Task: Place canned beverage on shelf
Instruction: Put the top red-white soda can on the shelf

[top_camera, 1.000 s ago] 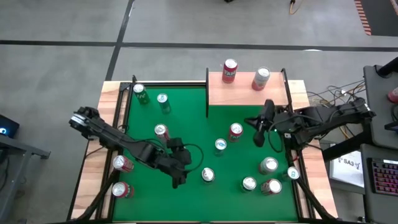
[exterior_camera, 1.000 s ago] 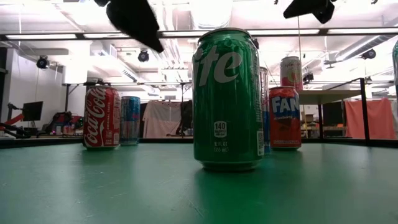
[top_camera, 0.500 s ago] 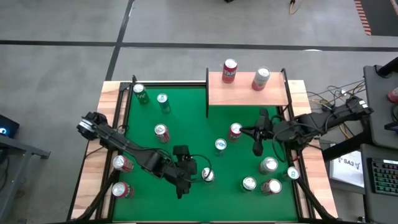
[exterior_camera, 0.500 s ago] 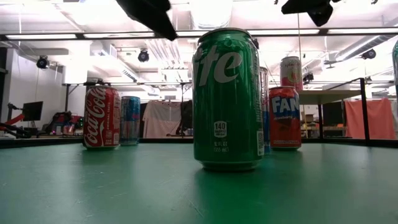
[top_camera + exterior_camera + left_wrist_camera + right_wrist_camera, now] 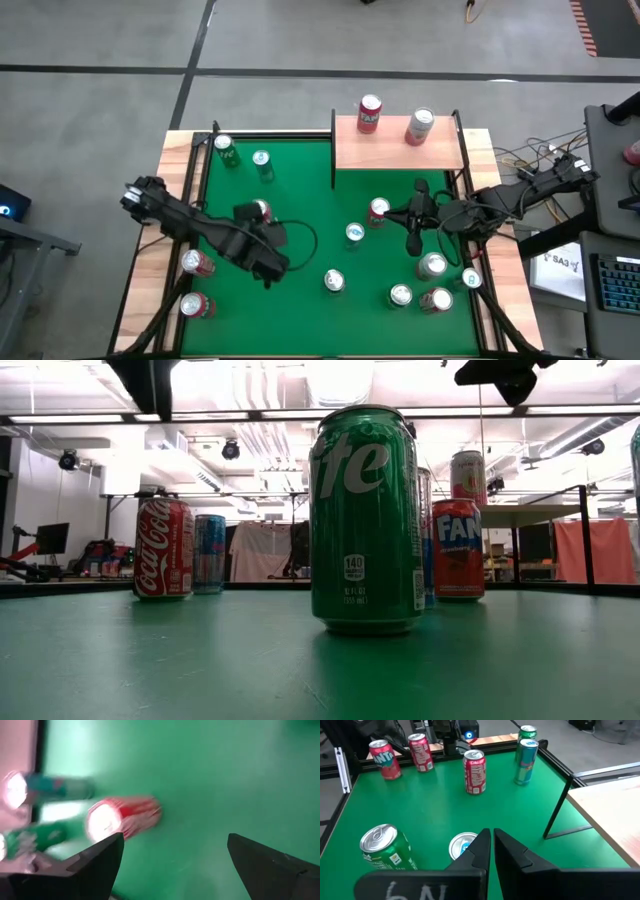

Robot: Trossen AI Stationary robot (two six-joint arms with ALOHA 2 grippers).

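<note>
Cans stand scattered over the green table, and two already sit on the shelf at its far right corner. My left gripper, fingers spread and empty, hovers beside the red can, probably lining up a grasp. My right gripper waits pinched shut, holding nothing, over the cans below the shelf.

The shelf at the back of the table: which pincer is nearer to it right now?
Right. The right pincer, shut and empty, hangs over the green felt just in front of the shelf. The left pincer is open, far off across the table toward the front-left.
</note>
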